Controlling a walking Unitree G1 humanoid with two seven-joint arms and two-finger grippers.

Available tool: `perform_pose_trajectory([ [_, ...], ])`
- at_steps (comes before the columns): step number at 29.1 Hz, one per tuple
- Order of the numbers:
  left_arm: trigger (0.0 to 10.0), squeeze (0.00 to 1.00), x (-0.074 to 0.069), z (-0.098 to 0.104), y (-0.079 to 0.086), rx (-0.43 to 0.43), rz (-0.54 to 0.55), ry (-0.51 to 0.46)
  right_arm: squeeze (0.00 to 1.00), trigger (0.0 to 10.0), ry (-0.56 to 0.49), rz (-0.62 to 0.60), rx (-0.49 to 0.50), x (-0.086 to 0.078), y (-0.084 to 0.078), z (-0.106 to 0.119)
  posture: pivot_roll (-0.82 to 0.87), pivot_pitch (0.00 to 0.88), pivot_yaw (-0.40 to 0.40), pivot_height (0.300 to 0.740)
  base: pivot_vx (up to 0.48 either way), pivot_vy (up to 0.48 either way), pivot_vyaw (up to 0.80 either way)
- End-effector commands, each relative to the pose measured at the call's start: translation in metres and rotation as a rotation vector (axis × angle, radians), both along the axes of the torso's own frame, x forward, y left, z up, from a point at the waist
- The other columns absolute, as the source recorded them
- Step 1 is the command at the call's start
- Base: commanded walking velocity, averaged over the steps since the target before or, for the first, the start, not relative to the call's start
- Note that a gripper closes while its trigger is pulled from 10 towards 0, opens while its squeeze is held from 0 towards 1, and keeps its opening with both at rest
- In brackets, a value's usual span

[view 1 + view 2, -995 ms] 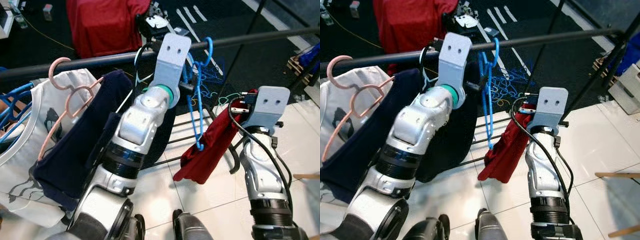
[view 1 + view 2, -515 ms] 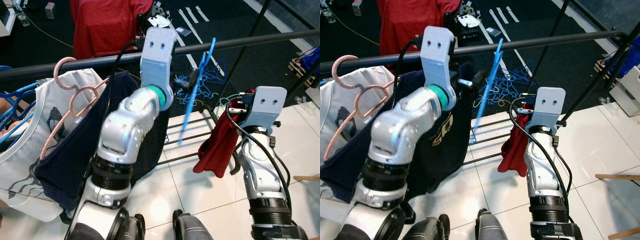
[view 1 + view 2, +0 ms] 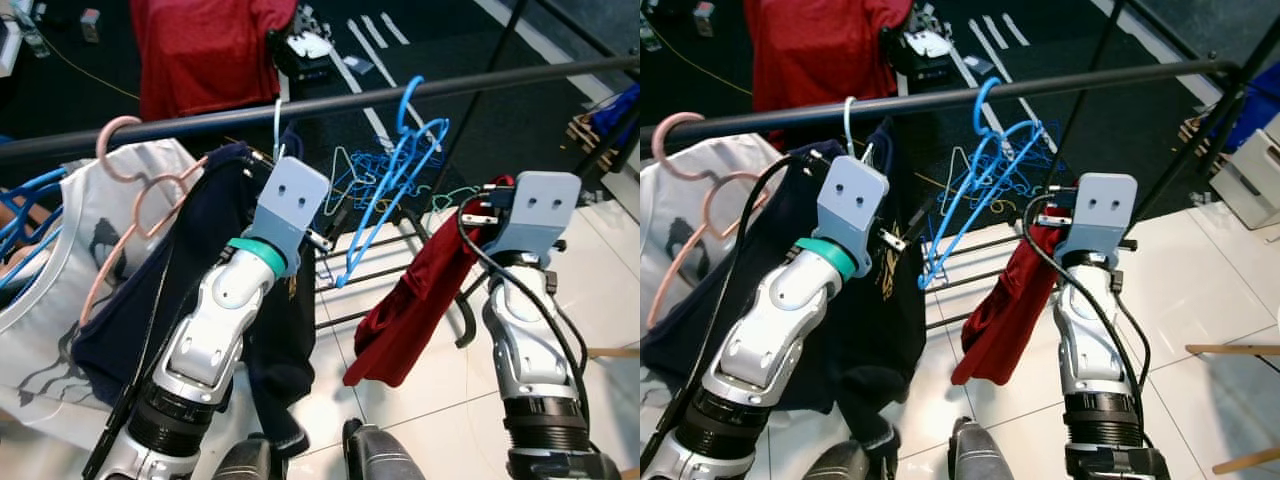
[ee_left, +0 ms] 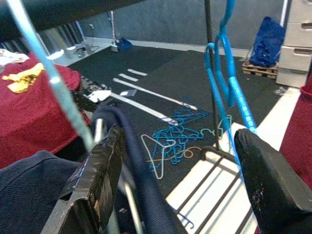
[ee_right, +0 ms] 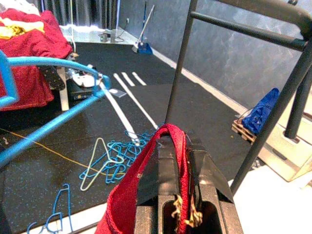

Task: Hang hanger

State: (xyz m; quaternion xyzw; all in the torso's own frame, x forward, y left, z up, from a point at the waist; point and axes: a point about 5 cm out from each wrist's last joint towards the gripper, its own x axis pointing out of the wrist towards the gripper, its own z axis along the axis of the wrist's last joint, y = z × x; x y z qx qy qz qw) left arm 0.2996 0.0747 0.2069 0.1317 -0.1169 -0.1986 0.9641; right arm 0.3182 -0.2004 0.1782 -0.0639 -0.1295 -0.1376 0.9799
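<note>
Blue hanger (image 3: 400,170) hooked on rail (image 3: 500,78); left claw (image 4: 180,180) apart, empty; right claw (image 5: 178,178) clamped on red garment (image 3: 415,300), unhung.

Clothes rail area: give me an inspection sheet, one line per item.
Surface: white tiled floor near the robot, dark floor beyond.
Job's things: blue hanger hooked on the black rail, free of both pincers.
Clutter: pile of blue hangers on the dark floor; pink hanger with a white shirt; navy garment on the rail.
Grippers: left pincer open, below the rail; right pincer shut on the red cloth.
Cables: black cable along the right arm.
Surroundings: red shirt behind the rail.
</note>
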Motion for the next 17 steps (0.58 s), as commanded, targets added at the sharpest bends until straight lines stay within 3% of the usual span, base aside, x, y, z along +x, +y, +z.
perform_pose_trajectory([
  [1, 10.0, 0.0, -0.002, -0.001, 0.002, 0.002, 0.012, -0.006, 0.0, 10.0, -0.032, -0.003, -0.003, -0.003, -0.003, 0.005, -0.14, 0.079, 0.018, 0.74, 0.0, 0.0, 0.0],
  [7, 10.0, 0.0, -0.003, 0.009, 0.003, -0.044, 0.063, -0.05, 0.0, 10.0, -0.037, -0.001, -0.016, -0.002, -0.005, 0.007, -0.15, 0.072, 0.011, 0.74, 0.0, -0.138, 0.0],
  [17, 10.0, 0.0, -0.004, 0.007, 0.0, -0.052, 0.053, -0.098, 0.0, 10.0, -0.035, 0.004, -0.013, -0.002, -0.004, 0.006, -0.15, 0.074, 0.013, 0.74, 0.0, -0.379, 0.0],
])
